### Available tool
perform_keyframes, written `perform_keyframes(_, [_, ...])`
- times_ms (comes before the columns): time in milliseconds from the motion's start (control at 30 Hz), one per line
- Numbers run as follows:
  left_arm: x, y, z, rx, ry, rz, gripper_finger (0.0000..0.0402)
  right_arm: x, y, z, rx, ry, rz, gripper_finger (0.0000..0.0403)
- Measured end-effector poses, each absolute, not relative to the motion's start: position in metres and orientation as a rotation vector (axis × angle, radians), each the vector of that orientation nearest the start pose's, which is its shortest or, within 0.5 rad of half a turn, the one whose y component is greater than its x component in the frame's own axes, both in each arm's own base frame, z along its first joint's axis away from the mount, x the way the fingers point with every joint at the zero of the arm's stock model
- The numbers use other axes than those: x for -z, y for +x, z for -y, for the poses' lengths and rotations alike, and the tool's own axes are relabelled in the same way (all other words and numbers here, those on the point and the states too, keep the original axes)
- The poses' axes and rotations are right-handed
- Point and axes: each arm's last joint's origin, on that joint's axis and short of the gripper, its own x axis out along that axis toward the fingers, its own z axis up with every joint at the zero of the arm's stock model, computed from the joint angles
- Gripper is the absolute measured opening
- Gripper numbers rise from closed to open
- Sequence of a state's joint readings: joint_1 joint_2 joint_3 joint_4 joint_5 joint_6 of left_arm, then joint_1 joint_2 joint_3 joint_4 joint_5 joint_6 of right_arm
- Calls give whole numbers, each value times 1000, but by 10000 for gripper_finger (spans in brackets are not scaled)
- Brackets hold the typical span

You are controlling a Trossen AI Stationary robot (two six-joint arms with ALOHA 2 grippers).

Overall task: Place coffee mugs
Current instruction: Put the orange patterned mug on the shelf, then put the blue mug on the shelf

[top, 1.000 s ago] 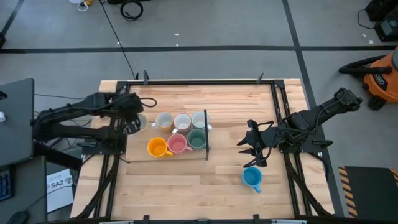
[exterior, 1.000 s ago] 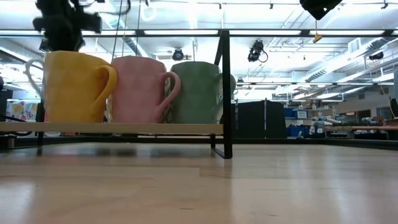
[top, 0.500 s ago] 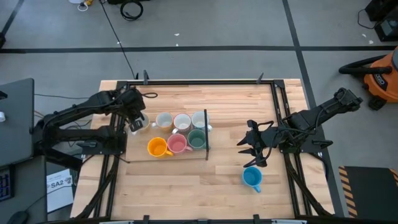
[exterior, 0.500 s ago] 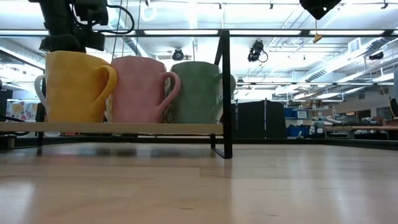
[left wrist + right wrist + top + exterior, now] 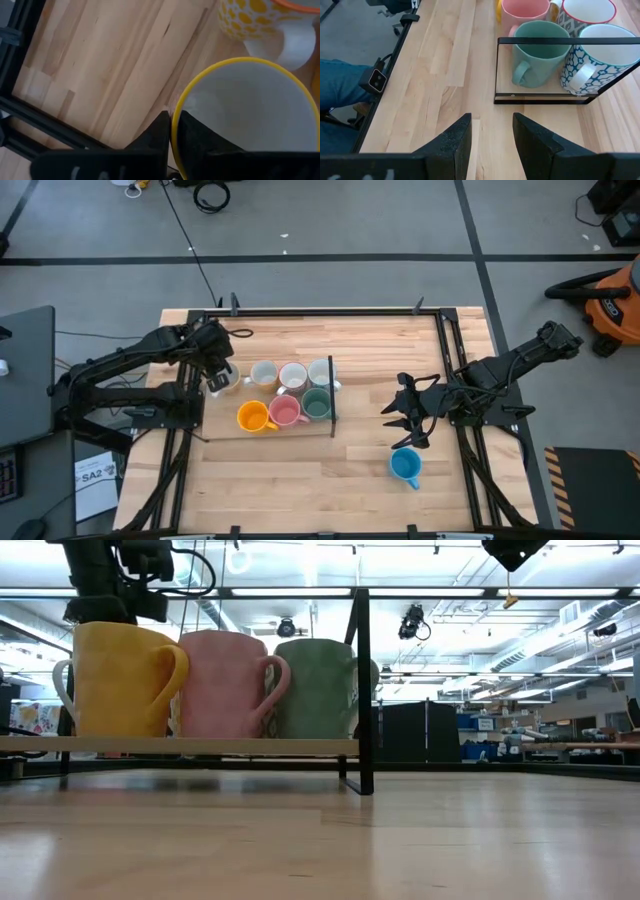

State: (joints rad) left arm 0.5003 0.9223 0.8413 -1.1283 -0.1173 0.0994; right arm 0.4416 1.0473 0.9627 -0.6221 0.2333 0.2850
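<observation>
A: Where was the left gripper (image 5: pixel 219 372)?
B: At the rack's (image 5: pixel 331 395) far-left end, pinching a yellow-rimmed mug's (image 5: pixel 250 115) wall; its body was cut off.
A: The right gripper (image 5: pixel 404 423)?
B: Spread, empty, beside the rack, near a blue mug (image 5: pixel 405 466).

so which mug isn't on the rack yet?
The blue mug: it sits alone on the bare table near the right end effector. The others cluster on the rack, the white one held there by the left end effector.
</observation>
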Motion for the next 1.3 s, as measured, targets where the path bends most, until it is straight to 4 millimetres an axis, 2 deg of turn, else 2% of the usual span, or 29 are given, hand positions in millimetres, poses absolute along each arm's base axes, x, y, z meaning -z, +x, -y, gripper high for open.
perform_keyframes(633, [-263,123,-71,-476,-153,-1243,117,-309,193,-83,-90,36,-686,149])
perform_keyframes(867, [-265,124,-71,-483,-158,-1233,119,-308,199,-65,23,15,-683,149])
perform_keyframes(1133, [-299,126,-73,-498,-139,-1122,119,-308,207,-32,164,23,-679,149])
perform_keyframes(1300, [-325,128,-71,-483,-254,-992,119,-292,212,-14,225,30,-675,149])
